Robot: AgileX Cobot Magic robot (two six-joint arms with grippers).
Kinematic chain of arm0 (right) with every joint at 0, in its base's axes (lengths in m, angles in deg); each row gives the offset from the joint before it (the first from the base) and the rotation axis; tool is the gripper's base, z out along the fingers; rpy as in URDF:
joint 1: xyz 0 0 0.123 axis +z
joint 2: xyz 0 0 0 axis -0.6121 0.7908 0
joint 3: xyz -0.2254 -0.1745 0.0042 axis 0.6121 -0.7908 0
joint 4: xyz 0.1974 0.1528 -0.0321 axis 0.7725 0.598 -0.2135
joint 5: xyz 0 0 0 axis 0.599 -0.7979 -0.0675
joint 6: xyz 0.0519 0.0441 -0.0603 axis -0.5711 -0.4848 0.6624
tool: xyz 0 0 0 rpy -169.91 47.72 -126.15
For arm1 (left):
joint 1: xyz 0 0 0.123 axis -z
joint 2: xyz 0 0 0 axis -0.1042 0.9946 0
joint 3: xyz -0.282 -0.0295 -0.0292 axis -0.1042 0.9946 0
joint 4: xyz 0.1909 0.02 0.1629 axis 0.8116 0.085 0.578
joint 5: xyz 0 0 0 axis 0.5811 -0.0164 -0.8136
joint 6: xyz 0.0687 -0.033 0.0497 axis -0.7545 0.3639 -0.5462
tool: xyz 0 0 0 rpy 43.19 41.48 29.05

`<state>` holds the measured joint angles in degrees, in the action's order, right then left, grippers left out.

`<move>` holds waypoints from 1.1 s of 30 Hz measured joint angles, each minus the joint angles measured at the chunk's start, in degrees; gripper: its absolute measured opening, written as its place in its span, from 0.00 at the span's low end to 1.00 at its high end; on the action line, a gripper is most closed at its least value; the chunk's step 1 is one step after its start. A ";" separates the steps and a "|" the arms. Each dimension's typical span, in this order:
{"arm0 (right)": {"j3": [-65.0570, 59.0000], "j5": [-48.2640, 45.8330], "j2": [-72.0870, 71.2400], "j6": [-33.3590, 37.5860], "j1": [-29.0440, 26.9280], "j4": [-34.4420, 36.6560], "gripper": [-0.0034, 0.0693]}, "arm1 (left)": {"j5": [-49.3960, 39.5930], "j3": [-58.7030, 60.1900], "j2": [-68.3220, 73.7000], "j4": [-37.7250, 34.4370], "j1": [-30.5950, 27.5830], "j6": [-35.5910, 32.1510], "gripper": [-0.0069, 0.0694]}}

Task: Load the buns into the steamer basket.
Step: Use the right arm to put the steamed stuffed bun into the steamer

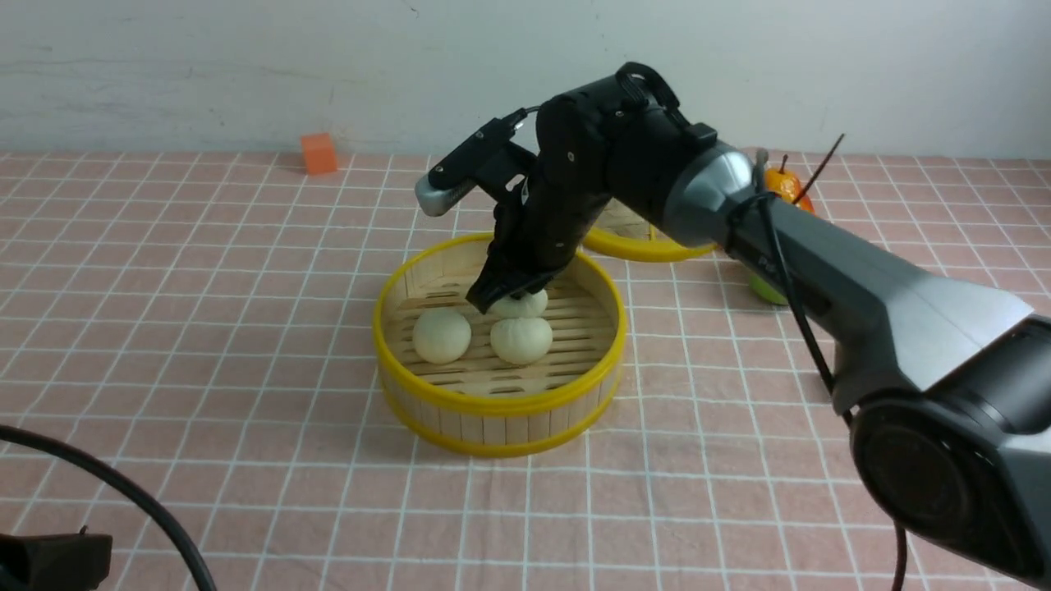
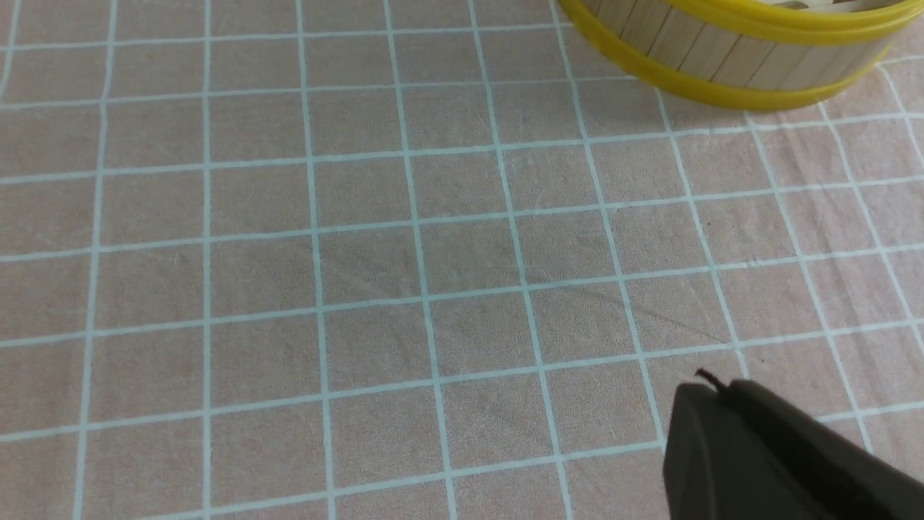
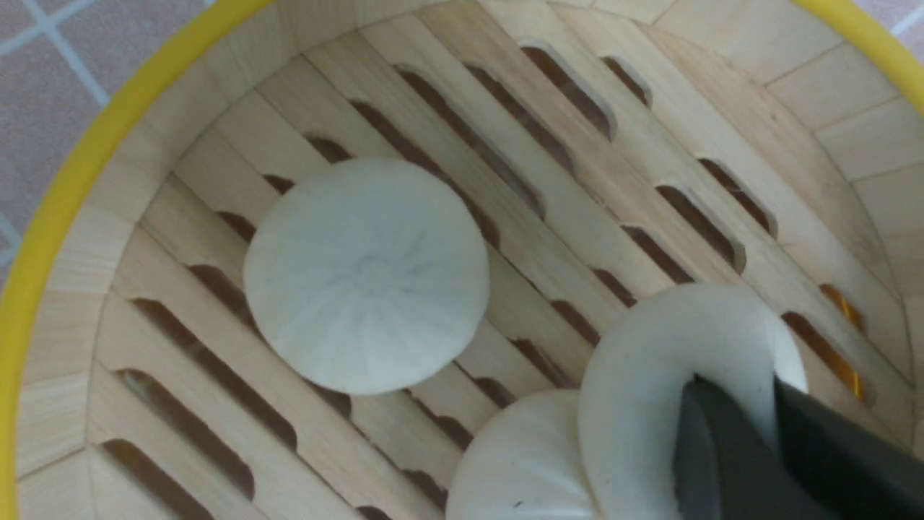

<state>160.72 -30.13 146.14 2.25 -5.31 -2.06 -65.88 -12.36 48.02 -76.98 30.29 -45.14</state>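
Nearest, low at the left edge: left gripper (image 2: pixel 722 404) parked over bare checked tabletop (image 1: pixel 205 328), fingers clenched on nothing, well short of the basket wall.

Middle of the cloth: steamer basket (image 1: pixel 501 410), upright, slat wall and slotted floor, yellow rims. Inside, all three buns. Two resting free on the slats, a left bun (image 1: pixel 442 335) and a front bun (image 1: pixel 521 340), close together. Behind them the third bun (image 1: pixel 519 304), pinched by the right gripper (image 1: pixel 505 297), fingers nearly closed, biting into its top so the dough folds around the tips in the right wrist view; pressed against the front bun.

Handling, judged from that dent: soft, light, squashy, likely to spring back. Matte skin, probably not slippery, possibly a little clingy on release. Best taken across the widest part with a gentle squeeze, not by the pleated crown.

Farther back: flat yellow-rimmed lid (image 1: pixel 640 242) behind the arm, orange fruit (image 1: pixel 784 185), small orange cube (image 1: pixel 318 153) by the wall.
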 joint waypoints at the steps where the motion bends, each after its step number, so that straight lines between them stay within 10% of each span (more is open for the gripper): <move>1: 0.00 -0.23 -0.24 0.00 -0.22 0.00 0.07 | -0.06 0.00 0.00 0.00 0.00 0.00 0.10; 25: -0.12 2.44 0.90 -1.04 -4.73 3.35 0.08 | -0.18 0.00 0.00 0.00 0.00 0.01 0.10; 33: -0.18 2.18 1.31 -6.70 -4.79 3.57 0.43 | -0.18 0.00 -0.11 0.05 0.00 0.01 0.10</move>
<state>160.55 -27.95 147.46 -4.45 -10.10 1.50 -66.06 -12.36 47.91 -76.93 30.29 -45.12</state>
